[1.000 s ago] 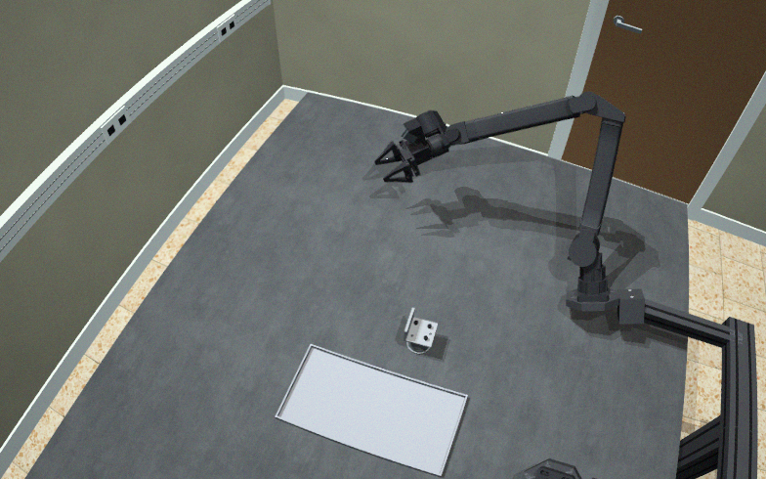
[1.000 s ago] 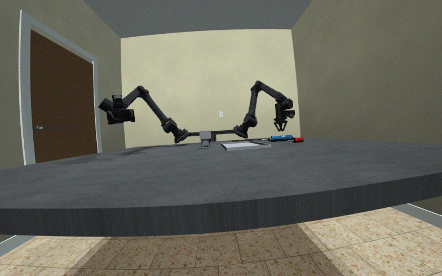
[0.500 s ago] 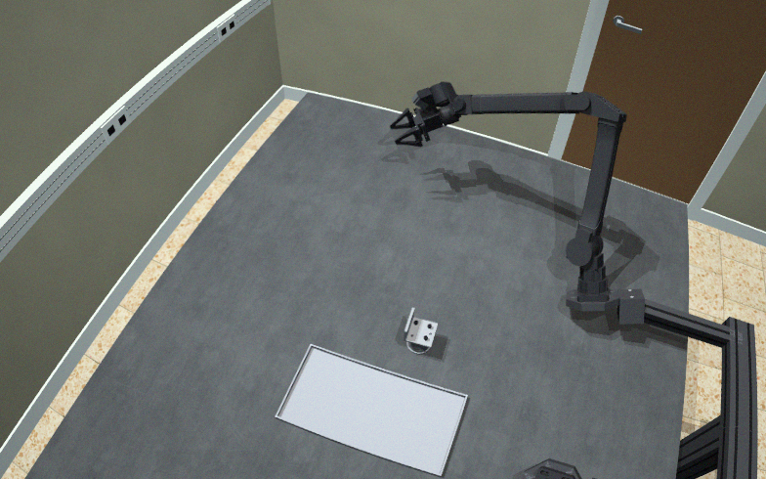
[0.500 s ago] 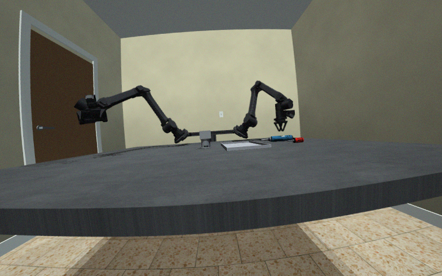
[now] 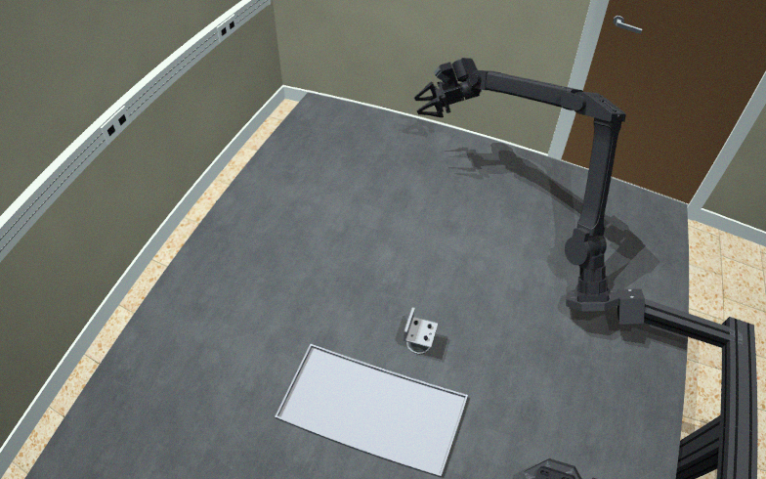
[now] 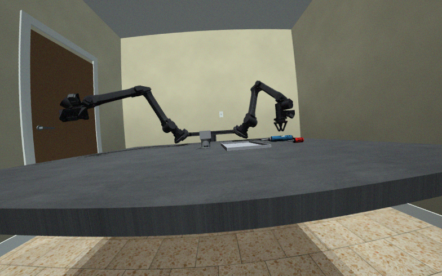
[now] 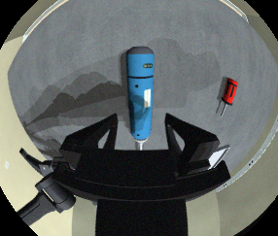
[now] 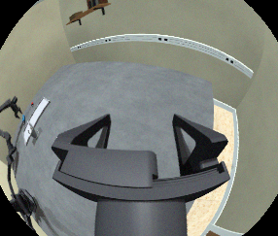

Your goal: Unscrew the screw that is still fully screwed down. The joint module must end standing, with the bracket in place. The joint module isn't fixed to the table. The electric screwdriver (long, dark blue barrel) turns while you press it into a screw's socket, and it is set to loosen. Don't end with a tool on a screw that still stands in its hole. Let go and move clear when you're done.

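Observation:
The joint module [image 6: 205,143] stands upright on the table. Its pale bracket [image 5: 423,331] [image 6: 204,134] is on top, with three larger dark round spots; which is a fully seated screw cannot be told. The electric screwdriver [image 7: 140,96] [image 6: 281,138] lies on the table, blue in these views, its shaft partly hidden under my left gripper in the left wrist view. My left gripper [image 7: 141,115] [image 6: 281,130] is open and empty above it, with a finger on either side in the wrist view. My right gripper [image 8: 141,118] [image 5: 417,106] is open and empty, raised far from the module.
A shallow white tray [image 5: 374,411] [image 6: 246,148] [image 8: 37,120] lies beside the module, between it and the tools. A small red screwdriver [image 7: 230,91] [image 6: 298,139] lies near the electric one. The right arm reaches out near the wall by the door [image 5: 671,77].

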Robot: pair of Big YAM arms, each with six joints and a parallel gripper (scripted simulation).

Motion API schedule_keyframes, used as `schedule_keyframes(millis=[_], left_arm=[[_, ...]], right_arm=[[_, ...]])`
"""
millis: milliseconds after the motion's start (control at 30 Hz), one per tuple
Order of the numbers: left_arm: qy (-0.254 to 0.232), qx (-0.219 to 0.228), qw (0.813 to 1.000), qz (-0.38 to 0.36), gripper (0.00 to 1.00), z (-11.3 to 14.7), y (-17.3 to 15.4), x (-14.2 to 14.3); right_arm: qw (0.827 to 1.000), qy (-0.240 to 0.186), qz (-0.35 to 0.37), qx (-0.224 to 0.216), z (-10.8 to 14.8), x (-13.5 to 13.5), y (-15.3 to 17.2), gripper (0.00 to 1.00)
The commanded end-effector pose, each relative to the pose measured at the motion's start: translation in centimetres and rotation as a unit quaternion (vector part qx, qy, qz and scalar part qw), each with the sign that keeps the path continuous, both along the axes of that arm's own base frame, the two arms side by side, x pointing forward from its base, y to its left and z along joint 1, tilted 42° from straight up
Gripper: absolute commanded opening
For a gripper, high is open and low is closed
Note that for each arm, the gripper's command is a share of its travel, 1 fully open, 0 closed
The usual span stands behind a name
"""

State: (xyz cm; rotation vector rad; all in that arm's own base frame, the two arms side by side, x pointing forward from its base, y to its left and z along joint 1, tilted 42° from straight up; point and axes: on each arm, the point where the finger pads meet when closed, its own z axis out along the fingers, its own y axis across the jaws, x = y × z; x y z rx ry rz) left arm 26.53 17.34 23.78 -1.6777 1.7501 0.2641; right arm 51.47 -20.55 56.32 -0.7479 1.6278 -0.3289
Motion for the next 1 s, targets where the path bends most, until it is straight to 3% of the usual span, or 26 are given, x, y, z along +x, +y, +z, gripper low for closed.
schedule_keyframes(millis=[0,33,100,167,300,433,600,700,967], left_arm=[[-0.011,0.003,1.0,0.001,0.65,1.3,0.0,0.4],[-0.011,0.003,1.0,0.001,0.65,1.3,0.0,0.4],[-0.011,0.003,1.0,0.001,0.65,1.3,0.0,0.4],[-0.011,0.003,1.0,0.001,0.65,1.3,0.0,0.4],[-0.011,0.003,1.0,0.001,0.65,1.3,0.0,0.4],[-0.011,0.003,1.0,0.001,0.65,1.3,0.0,0.4],[-0.011,0.003,1.0,0.001,0.65,1.3,0.0,0.4],[-0.011,0.003,1.0,0.001,0.65,1.3,0.0,0.4],[-0.011,0.003,1.0,0.001,0.65,1.3,0.0,0.4]], right_arm=[[1.0,-0.006,0.026,-0.01,1.8,1.0,2.0,0.86],[1.0,-0.006,0.026,-0.01,1.8,1.0,2.0,0.86],[0.999,-0.029,0.003,-0.025,5.7,-2.8,0.7,0.86],[0.999,-0.034,-0.005,-0.027,7.2,-4.2,-0.3,0.86],[0.999,-0.026,-0.022,-0.017,8.2,-5.3,-3.8,0.86],[0.999,-0.034,-0.039,-0.018,11.1,-8.0,-6.2,0.86],[0.999,-0.034,-0.026,-0.017,11.1,-7.3,-5.0,0.86],[0.996,-0.057,-0.051,-0.04,15.3,-12.2,-4.7,0.86],[0.994,-0.056,-0.084,-0.032,18.5,-16.9,-8.5,0.86]])
